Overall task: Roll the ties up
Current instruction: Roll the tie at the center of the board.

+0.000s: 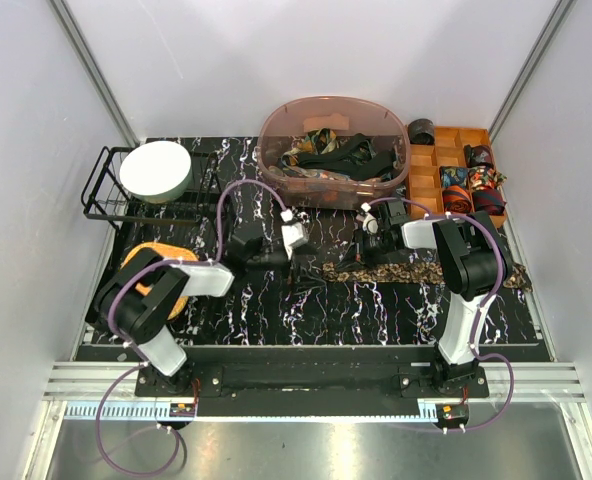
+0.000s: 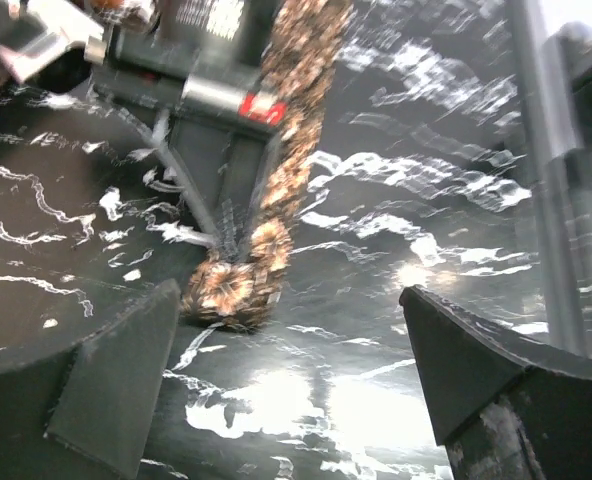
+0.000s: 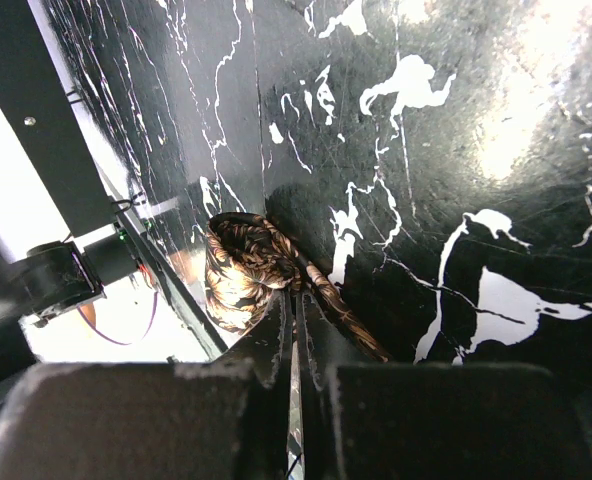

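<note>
A dark brown tie with tan leopard speckles point(image 1: 426, 272) lies stretched along the black marble mat point(image 1: 276, 320), its left end curled into a small roll point(image 3: 241, 268). My right gripper point(image 1: 362, 258) is shut on that rolled end, its fingertips point(image 3: 281, 310) pinching the fabric right beside the roll. In the left wrist view the same roll point(image 2: 231, 292) lies on the mat under the right gripper's body. My left gripper point(image 2: 296, 345) stands open just in front of the roll, touching nothing, and sits left of the tie's end point(image 1: 296, 258).
A clear pink bin point(image 1: 276, 165) at the back holds several loose ties. To its right, a wooden compartment tray point(image 1: 426, 185) holds rolled ties. A wire rack point(image 1: 101, 195) with a white bowl point(image 1: 156, 170) stands back left. An orange object point(image 1: 171, 300) lies under the left arm.
</note>
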`<state>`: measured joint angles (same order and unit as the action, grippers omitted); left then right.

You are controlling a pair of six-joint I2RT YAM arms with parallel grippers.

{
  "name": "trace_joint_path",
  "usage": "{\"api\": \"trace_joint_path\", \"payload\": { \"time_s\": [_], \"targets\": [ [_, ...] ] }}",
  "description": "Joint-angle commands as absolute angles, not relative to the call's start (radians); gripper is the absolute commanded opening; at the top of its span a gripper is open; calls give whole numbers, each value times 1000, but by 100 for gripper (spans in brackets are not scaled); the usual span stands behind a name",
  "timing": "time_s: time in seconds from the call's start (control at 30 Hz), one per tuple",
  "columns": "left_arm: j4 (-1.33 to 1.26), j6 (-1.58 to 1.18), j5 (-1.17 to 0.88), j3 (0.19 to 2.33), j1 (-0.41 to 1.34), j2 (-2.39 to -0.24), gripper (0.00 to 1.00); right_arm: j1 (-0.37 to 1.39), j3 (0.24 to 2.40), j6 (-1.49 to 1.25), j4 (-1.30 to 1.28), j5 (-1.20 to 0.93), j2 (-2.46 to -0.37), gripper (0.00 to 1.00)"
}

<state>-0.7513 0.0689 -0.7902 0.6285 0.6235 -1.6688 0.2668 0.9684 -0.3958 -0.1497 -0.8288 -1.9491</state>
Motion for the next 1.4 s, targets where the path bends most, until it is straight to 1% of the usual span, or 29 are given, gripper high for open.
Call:
{"api": "trace_joint_path", "payload": {
  "time_s": [0.0,0.03,0.07,0.1,0.13,0.17,0.2,0.23,0.33,0.37,0.4,0.53,0.57,0.63,0.67,0.77,0.83,0.87,0.9,1.0,1.03,1.17,1.37],
  "targets": [
    [-701,-167,-1003,697,565,-1588,99,272,940,-316,-178,-653,-1956,0],
    [-601,-210,-1081,807,558,-1624,99,272,936,-318,-176,-650,-1953,0],
    [-528,-231,-1109,857,557,-1640,99,270,936,-316,-172,-650,-1951,0],
    [-400,-229,-1079,891,561,-1638,99,271,934,-318,-169,-652,-1950,0],
    [-258,7,-1018,963,583,-1620,99,272,934,-318,-169,-652,-1950,0],
    [40,182,-870,1018,689,-1568,99,272,934,-318,-169,-653,-1950,0],
    [90,310,-569,1081,740,-1563,99,270,934,-316,-169,-657,-1950,0],
    [142,330,-540,1116,759,-1568,99,271,934,-319,-167,-657,-1950,0],
    [120,252,-580,1124,738,-1528,99,272,934,-316,-164,-655,-1947,0],
    [45,221,-584,1112,727,-1496,99,272,930,-314,-166,-653,-1945,0],
    [3,122,-595,1079,720,-1482,99,272,930,-314,-163,-657,-1945,0],
    [-150,-107,-649,1045,689,-1479,99,270,930,-322,-158,-653,-1945,0],
    [-219,-109,-667,1029,687,-1477,99,271,928,-324,-155,-653,-1945,0],
    [-316,-110,-696,942,686,-1460,99,271,927,-327,-155,-653,-1942,0],
    [-409,-101,-733,878,675,-1454,99,270,925,-327,-155,-650,-1942,0],
    [-550,-96,-719,774,632,-1471,99,272,930,-327,-160,-646,-1948,0],
    [-737,-140,-733,679,614,-1497,99,270,933,-327,-166,-644,-1950,0],
    [-885,-109,-755,602,615,-1509,99,271,934,-327,-167,-641,-1954,0],
    [-893,-13,-749,583,617,-1514,99,272,937,-328,-167,-641,-1956,0],
    [-903,112,-747,569,621,-1594,99,272,939,-325,-176,-640,-1959,0],
    [-961,127,-756,563,623,-1655,99,272,942,-324,-178,-641,-1959,0],
    [-1112,130,-772,540,637,-1765,98,272,945,-316,-189,-649,-1959,0],
    [-1319,124,-698,549,653,-1902,94,273,963,-299,-221,-676,-1983,0]
  ]
}}
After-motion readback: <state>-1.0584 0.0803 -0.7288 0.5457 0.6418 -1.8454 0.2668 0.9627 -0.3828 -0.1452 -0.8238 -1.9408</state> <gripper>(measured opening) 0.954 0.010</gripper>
